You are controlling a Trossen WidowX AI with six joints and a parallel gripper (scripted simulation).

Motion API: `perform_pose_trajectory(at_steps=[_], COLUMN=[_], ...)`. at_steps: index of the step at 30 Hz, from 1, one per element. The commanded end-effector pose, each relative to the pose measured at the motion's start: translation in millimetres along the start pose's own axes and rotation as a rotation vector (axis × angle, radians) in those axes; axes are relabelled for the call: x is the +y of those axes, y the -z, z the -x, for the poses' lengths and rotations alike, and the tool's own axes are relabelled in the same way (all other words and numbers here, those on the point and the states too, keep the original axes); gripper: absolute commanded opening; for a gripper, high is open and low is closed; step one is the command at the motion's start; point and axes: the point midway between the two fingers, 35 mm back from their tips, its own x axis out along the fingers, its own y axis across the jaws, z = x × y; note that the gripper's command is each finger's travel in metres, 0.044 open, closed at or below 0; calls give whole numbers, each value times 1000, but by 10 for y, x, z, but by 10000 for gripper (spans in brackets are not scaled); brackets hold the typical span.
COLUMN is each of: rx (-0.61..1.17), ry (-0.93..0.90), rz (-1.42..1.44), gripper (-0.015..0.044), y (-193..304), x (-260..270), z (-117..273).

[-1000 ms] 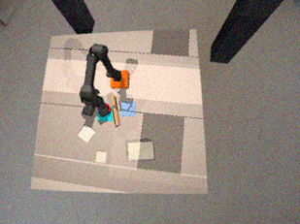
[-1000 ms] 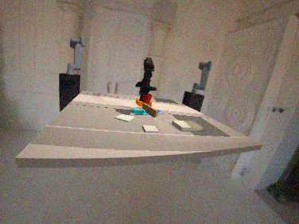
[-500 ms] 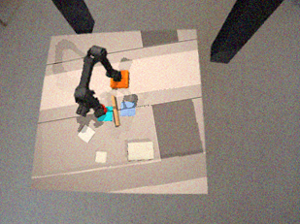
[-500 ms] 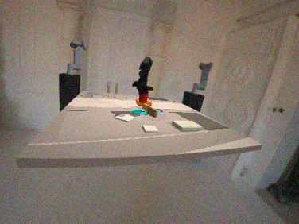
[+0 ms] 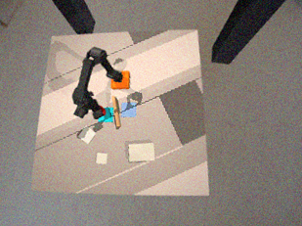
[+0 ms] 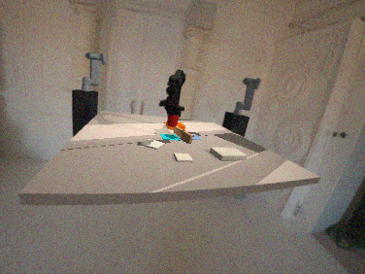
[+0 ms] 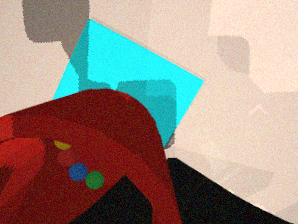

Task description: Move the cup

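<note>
The red cup (image 5: 102,110) (image 6: 173,120) (image 7: 100,112) looks roughly upright, held above the table by the cyan pad. Several marbles (image 7: 78,172) lie inside it; yellow, blue and green ones show, with a faint red one. My gripper (image 5: 99,113) (image 6: 173,115) is shut on the cup. The cyan pad (image 5: 109,114) (image 6: 170,137) (image 7: 135,55) lies beyond the cup in the wrist view, partly hidden by it. The blue pad (image 5: 128,110) (image 6: 196,137) lies on the other side of the wooden bar (image 5: 117,119) (image 6: 182,134).
An orange block (image 5: 121,80) (image 6: 181,126) sits behind the pads, under the arm's base in the top view. A white tile (image 5: 87,135) (image 6: 154,144), a small cream tile (image 5: 101,158) (image 6: 183,157) and a larger cream slab (image 5: 141,152) (image 6: 228,153) lie toward the front.
</note>
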Motion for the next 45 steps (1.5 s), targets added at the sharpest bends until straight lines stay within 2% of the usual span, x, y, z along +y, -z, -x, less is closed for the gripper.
perform_pose_trajectory(at_steps=[1,45], rx=[7,7], ry=[10,11], rz=[5,5], gripper=[0,0], y=[-3,-3], x=[-9,-20], z=[-88,-683])
